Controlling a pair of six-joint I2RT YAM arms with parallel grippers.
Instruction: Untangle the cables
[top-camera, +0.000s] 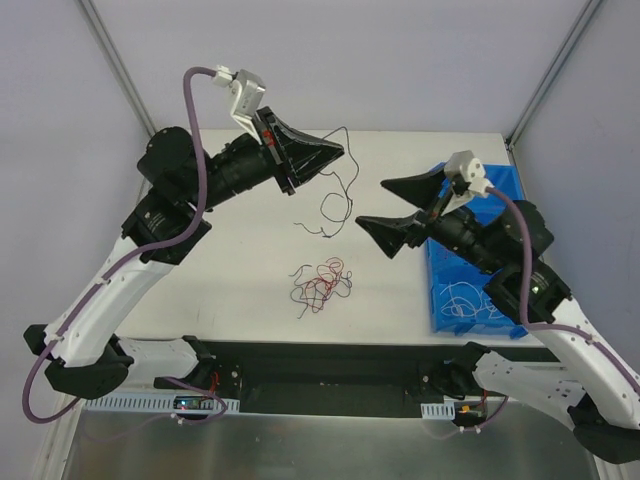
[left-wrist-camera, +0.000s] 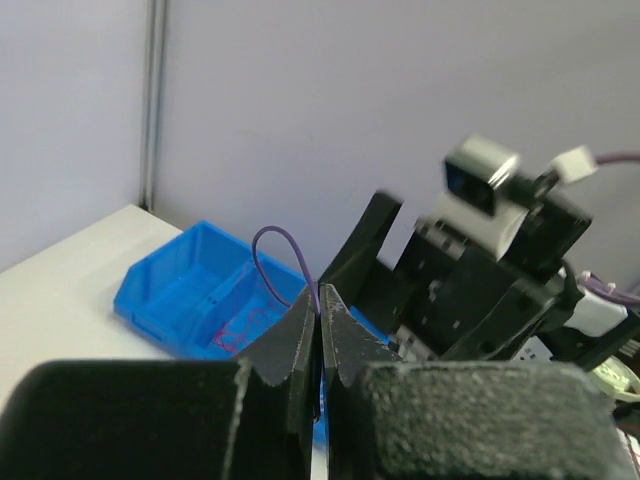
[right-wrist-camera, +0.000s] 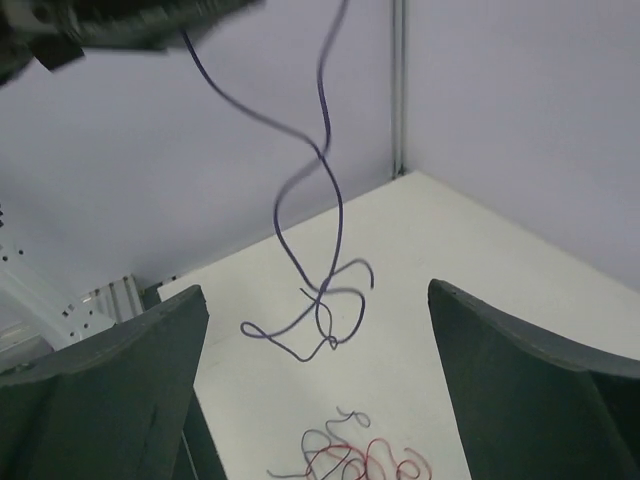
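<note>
Black fingers (left-wrist-camera: 300, 345) of the left gripper (top-camera: 338, 152), left of centre in the upper part of the top view, are pressed flat together on a thin purple cable (right-wrist-camera: 322, 150). In the left wrist view we see that cable loop up out of the seam between them. From there it dangles in loose curls, and its lower end coils in mid-air, well above the white table (top-camera: 230, 270).

Below it, near the middle of the frame, a clump of cables (top-camera: 320, 282) lies on the table, red and dark strands knotted together, apart from the hanging one.

To the right, the right gripper (top-camera: 372, 204) stands wide open with nothing between its fingers, its tips near the cable's lower curls but not touching them.

At the right edge a blue bin (top-camera: 434, 300) sits on the table with white strands (top-camera: 465, 305) lying inside.
</note>
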